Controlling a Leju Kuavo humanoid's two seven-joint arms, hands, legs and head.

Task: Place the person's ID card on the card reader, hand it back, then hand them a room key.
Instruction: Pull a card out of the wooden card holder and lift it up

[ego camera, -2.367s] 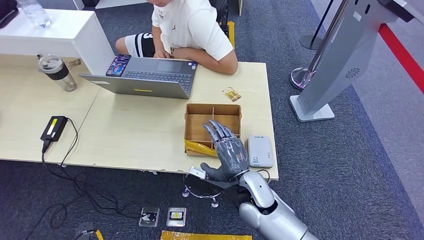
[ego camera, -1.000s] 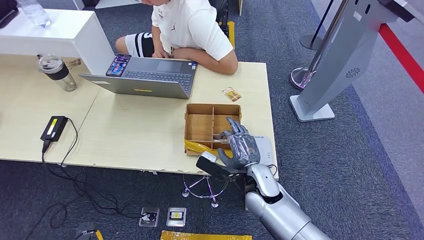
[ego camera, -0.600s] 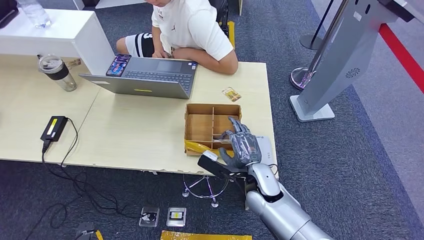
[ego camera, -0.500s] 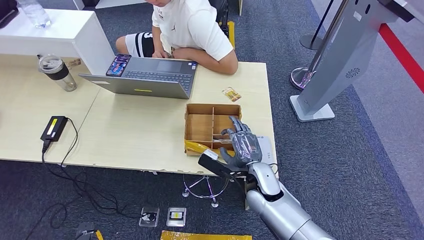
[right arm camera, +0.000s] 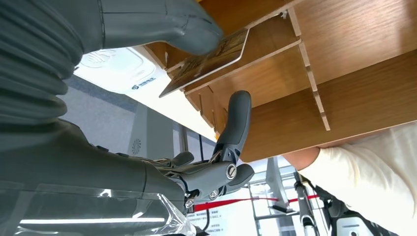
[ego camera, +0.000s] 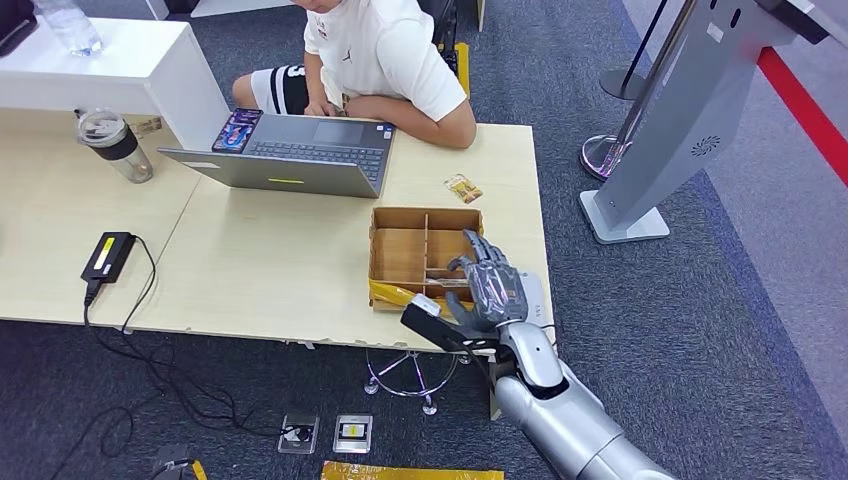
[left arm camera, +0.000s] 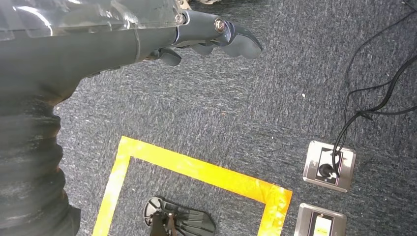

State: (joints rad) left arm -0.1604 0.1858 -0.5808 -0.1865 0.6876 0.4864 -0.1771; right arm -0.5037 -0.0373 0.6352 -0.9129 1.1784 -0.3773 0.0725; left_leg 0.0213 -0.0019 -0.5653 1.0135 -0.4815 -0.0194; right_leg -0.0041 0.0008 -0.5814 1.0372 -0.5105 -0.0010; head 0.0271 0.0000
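Carpet lies nearest, and over it hangs the left robot hand (left arm camera: 216, 39), fingers held open with nothing in them (it plays no part just now, and is far from the worktop). Next comes the right robot hand (ego camera: 488, 290), reaching over the near edge of the worktop (ego camera: 260, 270) with its fingertips at the right-hand compartment of the cardboard tray (ego camera: 400, 255). From the right wrist view, a card (right arm camera: 206, 61) sits under the thumb, its patterned face tilted and one long edge resting against the tray's wooden divider; whether it is the room key or the ID card I cannot tell, though drawing it from the tray suggests a key. Just beside the right robot hand, on its outer side, lies the white card reader (ego camera: 530, 292), partly hidden. The relation that matters: the card's long axis runs roughly across the tray, and the person (ego camera: 385, 60) sits beyond the tray, past the laptop (ego camera: 290, 155), so any handover would have to carry forward and to the left. A second small card (ego camera: 462, 187) lies on the worktop between tray and person, well apart from the right robot hand
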